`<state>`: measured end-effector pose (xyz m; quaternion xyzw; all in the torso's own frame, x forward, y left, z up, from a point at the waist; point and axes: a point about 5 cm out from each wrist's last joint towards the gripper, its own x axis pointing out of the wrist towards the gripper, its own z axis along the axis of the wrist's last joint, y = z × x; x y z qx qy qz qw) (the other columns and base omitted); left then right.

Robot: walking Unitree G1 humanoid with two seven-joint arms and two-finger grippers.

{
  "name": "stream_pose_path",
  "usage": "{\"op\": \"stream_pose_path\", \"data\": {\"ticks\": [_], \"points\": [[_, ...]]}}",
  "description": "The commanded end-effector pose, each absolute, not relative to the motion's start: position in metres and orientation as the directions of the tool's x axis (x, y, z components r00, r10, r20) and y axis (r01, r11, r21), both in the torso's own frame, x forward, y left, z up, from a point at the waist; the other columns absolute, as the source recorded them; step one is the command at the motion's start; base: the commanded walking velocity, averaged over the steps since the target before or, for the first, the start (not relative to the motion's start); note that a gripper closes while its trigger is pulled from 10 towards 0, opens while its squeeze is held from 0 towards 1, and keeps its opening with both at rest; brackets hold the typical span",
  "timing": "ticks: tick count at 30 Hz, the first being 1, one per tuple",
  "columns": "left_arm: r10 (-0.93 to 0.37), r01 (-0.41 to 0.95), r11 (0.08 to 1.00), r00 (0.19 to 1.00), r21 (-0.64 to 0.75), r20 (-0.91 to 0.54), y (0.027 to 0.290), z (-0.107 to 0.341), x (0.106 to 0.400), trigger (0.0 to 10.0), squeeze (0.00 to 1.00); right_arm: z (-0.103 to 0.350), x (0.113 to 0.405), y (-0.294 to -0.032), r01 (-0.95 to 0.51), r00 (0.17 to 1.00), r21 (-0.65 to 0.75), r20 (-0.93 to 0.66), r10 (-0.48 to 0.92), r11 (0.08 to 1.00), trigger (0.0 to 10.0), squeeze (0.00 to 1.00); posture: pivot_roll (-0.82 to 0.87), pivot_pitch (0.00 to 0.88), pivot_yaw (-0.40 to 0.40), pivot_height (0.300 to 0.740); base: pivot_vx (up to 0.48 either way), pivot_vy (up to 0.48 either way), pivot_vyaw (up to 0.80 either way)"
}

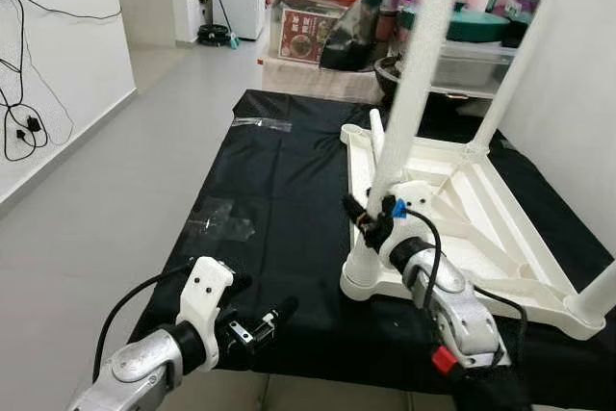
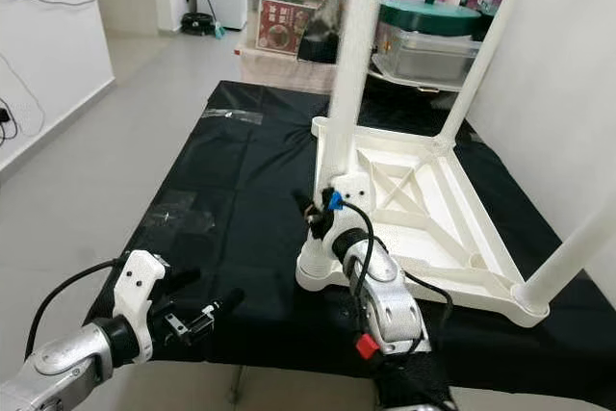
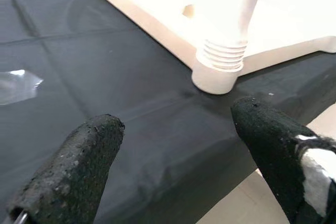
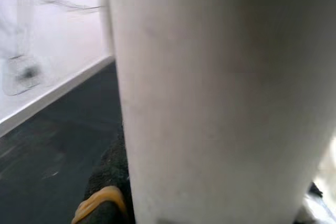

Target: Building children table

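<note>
Nearest the camera, the left gripper (image 1: 258, 322) hovers over the near edge of the black cloth (image 1: 279, 199), fingers (image 3: 79, 161) spread wide and holding nothing — the wrist view shows the gap between them facing the table's near-left corner.

Right gripper (image 1: 377, 218) is at the near-left leg (image 1: 409, 93), low on the shaft just above its socket (image 3: 218, 74); fingers look clamped around the leg, which stands right against the right wrist camera.

Children's table (image 1: 462, 228) lies upside down on the cloth, right of centre, top face down, ribbed underside up. Far-right leg (image 1: 515, 69) stands in its corner; another leg (image 1: 599, 291) rises at the near-right corner. Another white leg stands at the far-left corner, mostly hidden behind the near-left leg. The near-left leg leans slightly and thread rings show at its base in the left wrist view, so it is probably not yet fully screwed in — a judgement.

Handling: white moulded plastic, likely light and stiff, smooth and somewhat slippery in rubbery pads. Leg best gripped low, near the socket, for turning without levering the thread; a high grip would tilt it. Tabletop is light enough to slide on the cloth, so bracing its rim with the free gripper would help.

Plastic film (image 1: 219, 218) lies on the cloth to the left; storage boxes (image 1: 452, 45) sit beyond the far end.
</note>
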<state>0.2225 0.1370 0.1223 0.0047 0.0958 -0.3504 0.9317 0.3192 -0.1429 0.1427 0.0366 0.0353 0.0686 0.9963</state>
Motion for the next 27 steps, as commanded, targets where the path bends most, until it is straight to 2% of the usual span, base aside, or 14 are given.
{"op": "stream_pose_path", "data": {"ticks": [1, 3, 10, 16, 20, 22, 27], "points": [[-0.643, 0.646, 0.762, 0.744, -0.05, -0.183, 0.137, 0.12, 0.225, 10.0, 0.0, 0.112, 0.31, -0.176, 0.097, 0.972, 0.021, -0.217, -0.09, 0.995, 0.0, 0.0, 0.06, 0.0, -0.124, 0.74, 0.0, 0.0, 0.0], [-0.643, 0.646, 0.762, 0.744, -0.05, -0.183, 0.137, 0.12, 0.225, 10.0, 0.0, 0.112, 0.31, -0.176, 0.097, 0.972, 0.021, -0.217, -0.09, 0.995, 0.0, 0.0, 0.06, 0.0, -0.124, 0.74, 0.0, 0.0, 0.0], [-0.626, 0.631, 0.775, 0.757, -0.038, -0.187, 0.137, 0.118, 0.228, 10.0, 0.0, 0.125, 0.303, -0.19, 0.305, 0.944, -0.003, -0.131, -0.303, 0.952, 0.0, 0.0, 0.06, 0.0, -0.126, 0.74, 0.0, 0.0, 0.0], [-0.612, 0.619, 0.785, 0.767, -0.028, -0.194, 0.139, 0.118, 0.229, 10.0, 0.0, 0.125, 0.301, -0.192, 0.349, 0.929, -0.013, -0.123, -0.348, 0.937, 0.0, 0.0, 0.06, 0.0, -0.124, 0.74, 0.0, 0.0, 0.0], [-0.587, 0.597, 0.802, 0.785, -0.015, -0.198, 0.142, 0.117, 0.233, 10.0, 0.0, 0.124, 0.299, -0.199, 0.426, 0.898, -0.002, -0.123, -0.423, 0.905, 0.0, 0.0, 0.06, 0.0, -0.121, 0.74, 0.0, 0.0, 0.0], [-0.573, 0.584, 0.812, 0.795, -0.006, -0.197, 0.143, 0.117, 0.236, 10.0, 0.0, 0.122, 0.3, -0.213, 0.512, 0.852, 0.001, -0.124, -0.508, 0.859, 0.0, 0.0, 0.06, 0.0, -0.117, 0.74, 0.0, 0.0, 0.0], [-0.563, 0.574, 0.819, 0.803, 0.0, -0.195, 0.143, 0.117, 0.238, 10.0, 0.0, 0.123, 0.302, -0.228, 0.572, 0.815, -0.015, -0.106, -0.57, 0.82, 0.0, 0.0, 0.06, 0.0, -0.113, 0.74, 0.0, 0.0, 0.0]]}}
